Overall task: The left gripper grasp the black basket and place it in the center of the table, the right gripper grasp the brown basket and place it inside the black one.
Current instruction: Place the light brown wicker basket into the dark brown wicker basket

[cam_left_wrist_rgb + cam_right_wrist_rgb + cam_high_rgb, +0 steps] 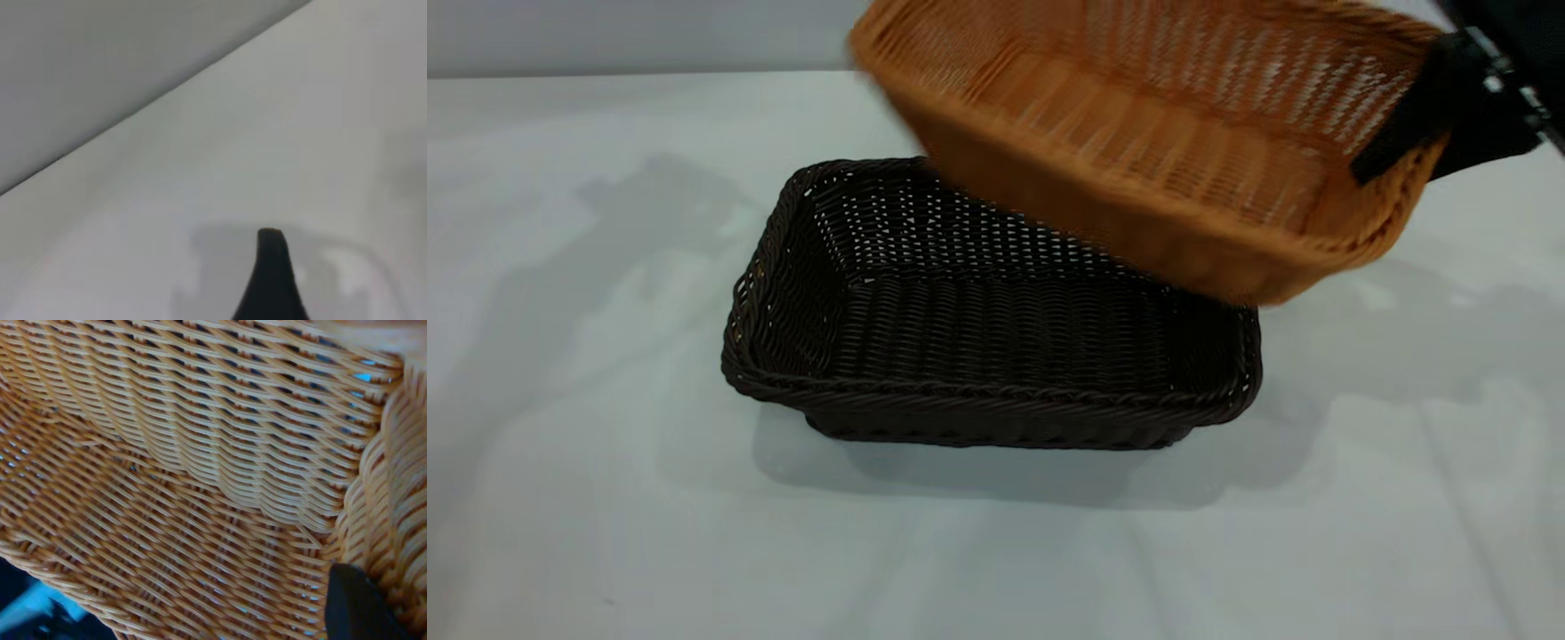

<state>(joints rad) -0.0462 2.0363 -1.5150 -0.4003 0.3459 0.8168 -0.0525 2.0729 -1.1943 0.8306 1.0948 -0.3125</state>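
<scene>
At the middle of the table (569,498) I see the black basket (987,347) sitting flat and upright, open side up. Above its far right corner hangs the brown basket (1165,133) — tilted, its low edge just over the black rim, though I cannot tell if they touch. The right gripper (1449,111) is clamped on the brown basket's right-hand end wall, one black finger (1405,124) lying against the inner face of the weave. My right wrist camera shows the brown basket (187,473) filling the view, with a dark fingertip (357,603) against the wall. In the left wrist view one dark finger (270,280) of the left gripper hangs over bare tabletop (320,113) — I cannot tell whether it is open.
</scene>
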